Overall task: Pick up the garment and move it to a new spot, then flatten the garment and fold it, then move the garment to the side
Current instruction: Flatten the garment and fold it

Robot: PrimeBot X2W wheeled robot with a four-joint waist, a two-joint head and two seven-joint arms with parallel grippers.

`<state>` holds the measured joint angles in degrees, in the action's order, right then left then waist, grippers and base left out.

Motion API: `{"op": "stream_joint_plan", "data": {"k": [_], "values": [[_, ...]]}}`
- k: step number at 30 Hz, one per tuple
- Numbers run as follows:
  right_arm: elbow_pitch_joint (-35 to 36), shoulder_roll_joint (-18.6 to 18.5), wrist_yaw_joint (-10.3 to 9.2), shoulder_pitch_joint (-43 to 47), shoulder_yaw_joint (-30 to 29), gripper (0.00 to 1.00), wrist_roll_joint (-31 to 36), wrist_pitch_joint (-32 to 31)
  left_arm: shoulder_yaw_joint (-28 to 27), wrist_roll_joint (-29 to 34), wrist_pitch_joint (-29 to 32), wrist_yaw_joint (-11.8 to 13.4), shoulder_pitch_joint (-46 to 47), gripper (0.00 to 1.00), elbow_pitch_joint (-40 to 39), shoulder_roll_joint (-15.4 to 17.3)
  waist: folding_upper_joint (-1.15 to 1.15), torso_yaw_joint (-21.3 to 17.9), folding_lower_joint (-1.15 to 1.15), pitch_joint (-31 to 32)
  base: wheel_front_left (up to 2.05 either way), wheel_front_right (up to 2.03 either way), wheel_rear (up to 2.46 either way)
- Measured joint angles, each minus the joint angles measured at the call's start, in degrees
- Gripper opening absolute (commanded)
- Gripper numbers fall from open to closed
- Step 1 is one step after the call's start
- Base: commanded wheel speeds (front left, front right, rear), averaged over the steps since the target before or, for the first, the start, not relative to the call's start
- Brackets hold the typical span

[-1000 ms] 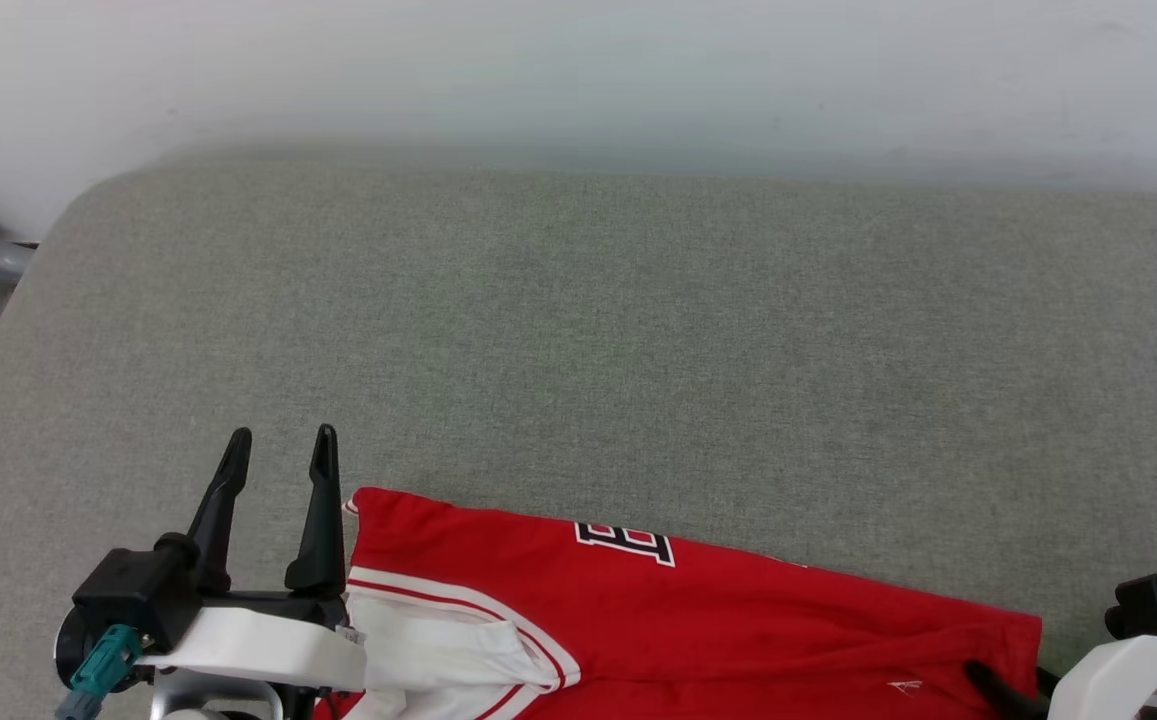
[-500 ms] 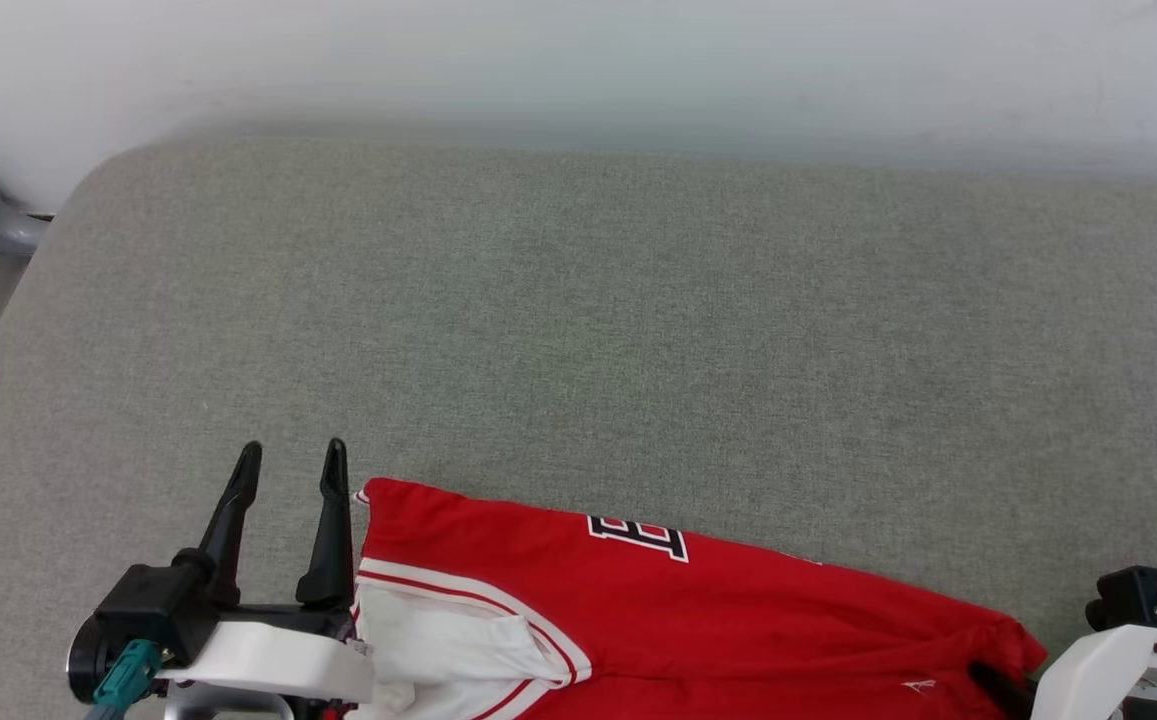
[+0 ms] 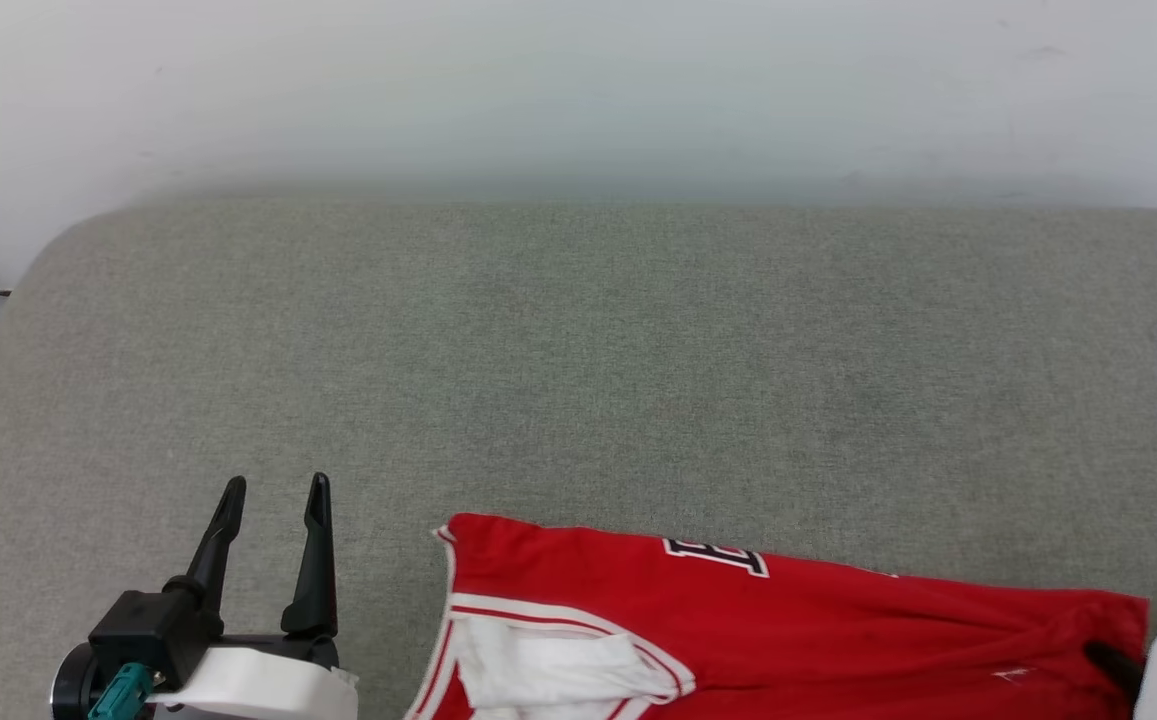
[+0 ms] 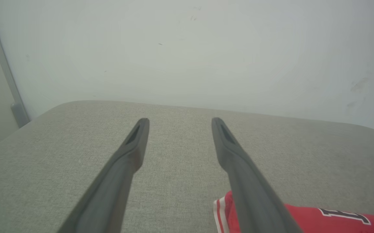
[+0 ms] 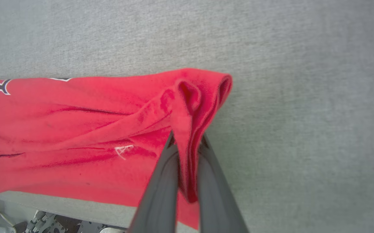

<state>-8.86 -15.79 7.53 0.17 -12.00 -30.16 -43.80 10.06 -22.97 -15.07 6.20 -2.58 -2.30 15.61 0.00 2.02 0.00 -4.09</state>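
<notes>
- Garment, soft red sports jersey cloth with white panels and stripe trim (image 3: 788, 630), lies along near edge of grey woven-fabric padded surface (image 3: 578, 350), toward its near right corner.
- Left end of garment shows white panel (image 3: 548, 670) and red-and-white trim; small black-and-white letter mark (image 3: 716, 556) sits on its far edge.
- Right gripper (image 5: 187, 139): two long dark fingers pinched together on a bunched fold at the garment's right end. Cloth stands up in a ridge between them, creases running leftward from the pinch.
- Rest of garment looks flat on the pad, wrinkled, not lifted as far as I can tell.
- Left gripper (image 3: 276, 482): fingers spread wide, nothing between them, over bare pad near the near left corner, apart from garment's left end.
- Left wrist view: same spread fingers, red cloth corner (image 4: 319, 220) at lower right past right finger, no contact seen.
- Pale wall (image 3: 578, 80) runs behind far edge.
- Progress, judged: well along, folding under way. Grasp for the next fold is made, one-handed.
- Left to do: finish folding, move aside. Lengthwise fold already visible.
</notes>
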Motion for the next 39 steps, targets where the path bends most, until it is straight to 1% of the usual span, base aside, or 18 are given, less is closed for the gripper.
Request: {"op": "stream_joint_plan", "data": {"k": [5, 7, 8, 10, 14, 18, 20, 22, 24, 29, 35, 39], "values": [[-0.8, -1.3, -0.01, -0.2, -6.9, 0.0, 0.6, -1.6, -0.2, 0.1, 0.0, -0.2, -0.7, 1.0, 0.3, 0.1, 0.0, -1.1, 0.0, 1.0, 0.0, 0.0, 0.0], [-0.9, -1.1, -0.01, -0.7, -9.5, 0.0, 0.3, -2.7, -0.3, 0.1, 0.0, -0.2, -0.9, 1.0, 0.4, 0.1, 0.0, -1.4, 0.0, 1.4, 0.0, 0.0, 0.0], [-0.9, -0.2, -0.02, -1.3, -10.7, 0.0, -1.1, -3.6, -0.3, 0.1, 0.0, -0.2, -1.0, 1.0, 0.4, 0.1, 0.0, -1.6, 0.0, 1.6, 0.0, 0.0, 0.0], [-1.0, 2.5, -0.02, -2.5, -12.4, 0.0, -5.5, -7.1, -0.2, 0.1, 0.0, -0.2, -1.1, 1.0, 0.5, 0.1, 0.0, -2.0, 0.0, 2.0, 0.0, 0.0, 0.0], [-0.9, 9.0, -0.03, -3.4, -14.9, 0.0, -16.1, -16.8, 0.0, 0.1, 0.0, -0.5, -1.4, 1.0, 0.6, 0.1, 0.0, -2.2, 0.0, 2.7, 0.0, 0.0, 0.0], [-0.1, 12.3, -0.02, -3.9, -16.4, 0.0, -26.0, -24.2, 0.1, 0.1, 0.0, -0.6, -1.6, 1.0, 0.7, 0.2, 0.0, -1.9, 0.0, 3.1, 0.0, 0.0, 0.0], [-0.8, 12.7, -0.02, -4.2, -16.3, 0.0, -31.1, -26.7, 0.2, 0.1, 0.0, -0.6, -1.6, 1.0, 0.7, 0.2, 0.0, -1.7, 0.0, 3.2, 0.0, 0.0, 0.0], [-3.4, 12.6, -0.03, -4.3, -13.8, 0.0, -37.9, -27.1, 0.4, 0.1, 0.0, -0.6, -1.5, 1.0, 0.8, 0.2, 0.0, -1.3, 0.0, 3.3, 0.0, 0.0, 0.0], [-5.0, 12.8, -0.03, -4.3, -9.5, 0.0, -43.2, -25.7, 0.6, 0.1, 0.3, -0.7, -1.5, 1.0, 0.8, 0.2, 0.0, -0.8, 0.0, 3.3, 0.0, 0.0, 0.0], [-5.6, 12.8, -0.03, -4.3, 1.6, 0.0, -53.0, -20.0, 1.1, 0.1, 0.4, -0.9, -0.5, 1.0, 0.7, 0.2, 0.0, 0.7, 0.0, 3.0, 0.0, 0.0, 0.0], [-5.4, 12.8, -0.03, -4.3, 13.7, 0.0, -59.7, -12.6, 1.9, 0.1, 0.4, -1.2, 0.9, 1.0, 0.8, -0.1, 0.0, 3.4, 0.0, 2.0, 0.0, 0.0, 0.0], [-5.6, 12.8, -0.03, -5.4, 20.0, 0.0, -61.1, -7.1, 2.2, 0.0, 0.4, -1.5, 1.9, 1.0, 1.2, -0.7, 0.0, 5.2, 0.0, 0.9, 0.0, 0.0, 0.0]]}}
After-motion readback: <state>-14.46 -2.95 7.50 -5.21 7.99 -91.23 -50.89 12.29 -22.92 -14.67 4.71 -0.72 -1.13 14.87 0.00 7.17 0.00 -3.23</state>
